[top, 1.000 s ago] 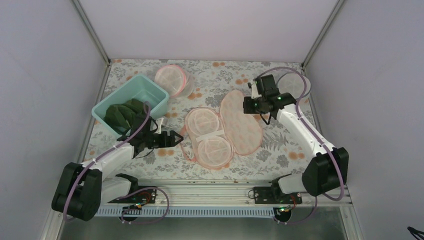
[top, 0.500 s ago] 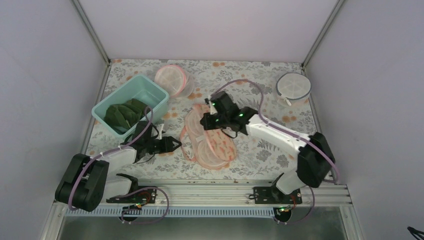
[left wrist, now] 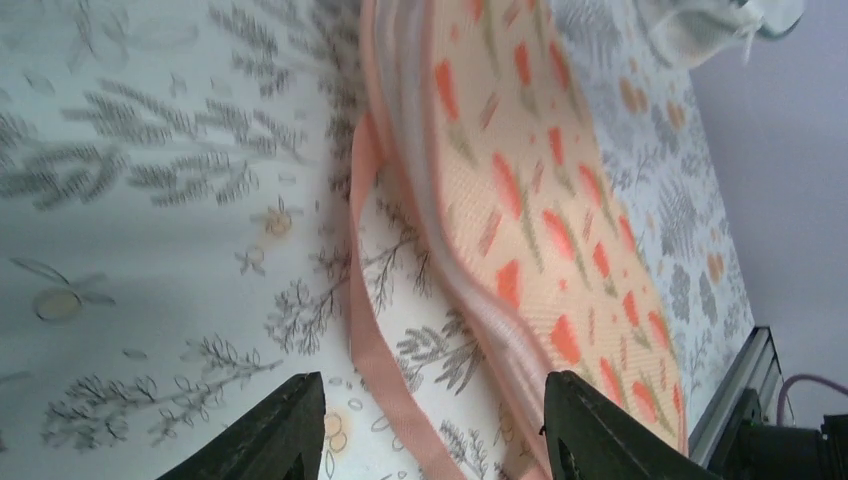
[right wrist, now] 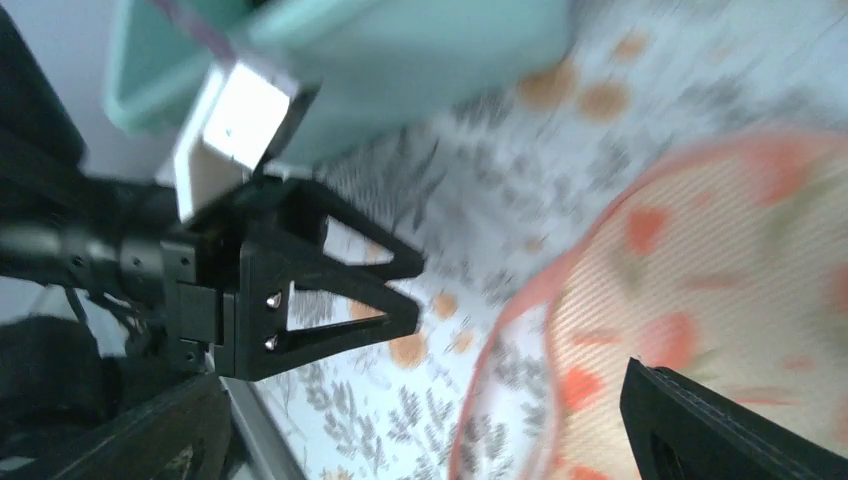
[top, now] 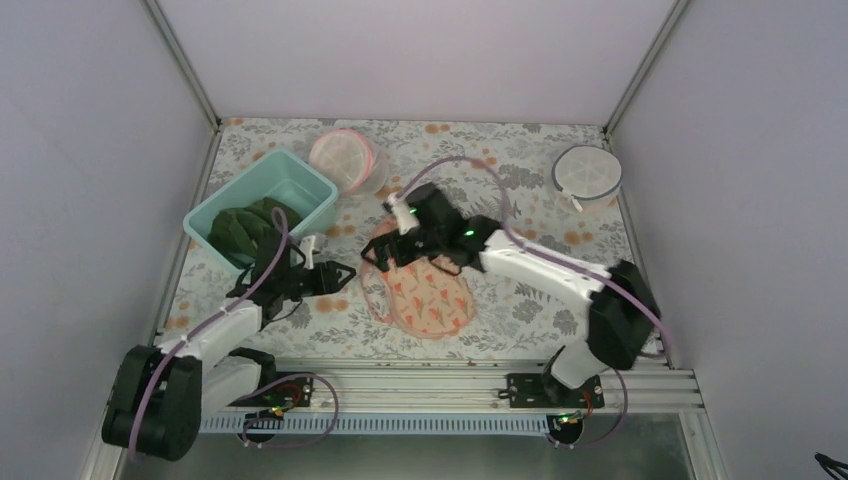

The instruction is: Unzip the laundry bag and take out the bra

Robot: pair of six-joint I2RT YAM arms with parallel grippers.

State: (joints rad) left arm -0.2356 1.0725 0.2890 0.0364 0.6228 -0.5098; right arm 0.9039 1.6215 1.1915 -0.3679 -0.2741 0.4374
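The laundry bag (top: 425, 290) lies folded shut on the table, its peach flower-print side up. In the left wrist view the laundry bag (left wrist: 530, 180) fills the upper right, with a loose pink strap (left wrist: 375, 350) running between my open left gripper (left wrist: 430, 440) fingers, untouched. From above, the left gripper (top: 343, 275) sits just left of the bag. My right gripper (top: 383, 250) hovers open over the bag's upper left edge; its wrist view shows the bag's pink rim (right wrist: 720, 270) and the right gripper (right wrist: 430, 430) jaws wide apart. The dark green bra (top: 245, 228) lies in the teal bin.
The teal bin (top: 300, 180) stands at the left behind my left arm. A round mesh pod with a pink rim (top: 345, 160) sits by its back right corner. A grey-rimmed pod (top: 587, 175) is at the back right. Walls close in on three sides.
The right gripper swung the bag's right half over to the left, folding the bag shut, then opened and let go. The left gripper's jaws narrowed somewhat.
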